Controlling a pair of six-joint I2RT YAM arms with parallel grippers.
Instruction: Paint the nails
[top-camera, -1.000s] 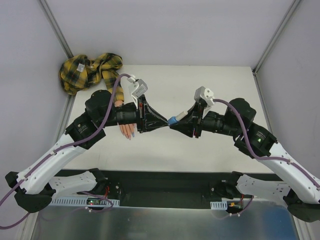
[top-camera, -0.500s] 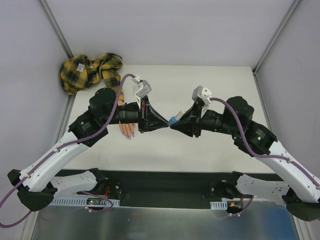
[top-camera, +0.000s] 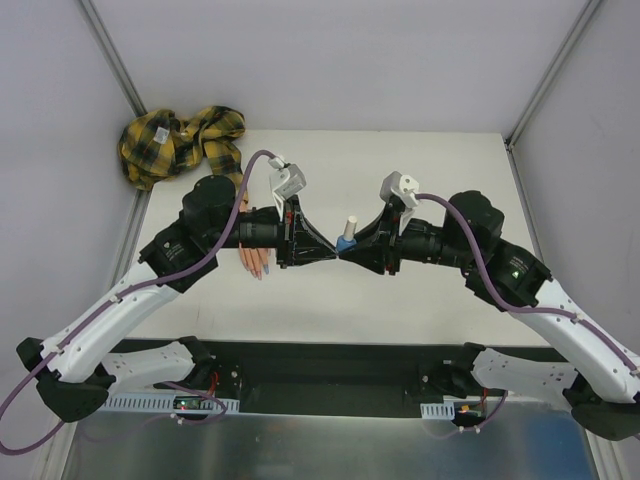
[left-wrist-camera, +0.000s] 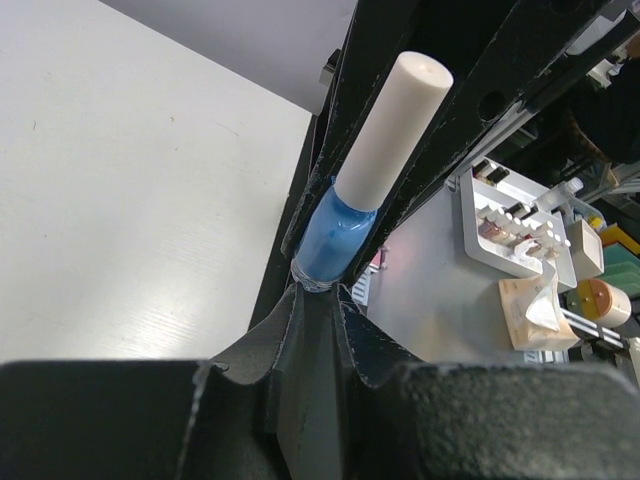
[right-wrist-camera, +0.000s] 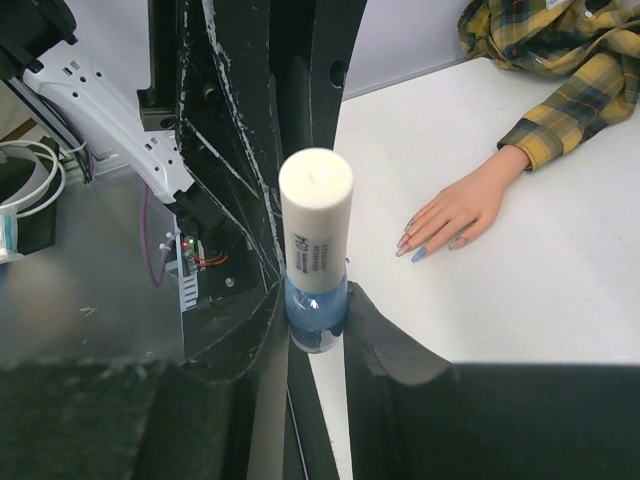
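Observation:
A small blue bottle (right-wrist-camera: 316, 312) with a white cap (right-wrist-camera: 315, 225) stands upright above the table's middle, and my right gripper (right-wrist-camera: 316, 300) is shut on its blue body. My left gripper (left-wrist-camera: 318, 292) is shut, its tips meeting at the bottle's (left-wrist-camera: 335, 235) base from the opposite side. In the top view the two grippers, left (top-camera: 333, 253) and right (top-camera: 346, 248), meet tip to tip. The mannequin hand (right-wrist-camera: 465, 205) lies flat on the table to the left, fingers spread. Its nails (right-wrist-camera: 410, 246) are pinkish, and one looks blue. My left arm partly covers the hand (top-camera: 252, 262) in the top view.
The yellow-black plaid sleeve (top-camera: 180, 140) is bunched at the table's back left corner. Grey walls with metal posts (top-camera: 115, 60) close in the back and sides. A dark rail (top-camera: 320, 365) carrying the arm bases runs along the near edge.
My left gripper's jaws have closed at the bottle's base. The bottle has turned upright in my right gripper, so its white cap now shows from above. Both wrists shifted slightly.

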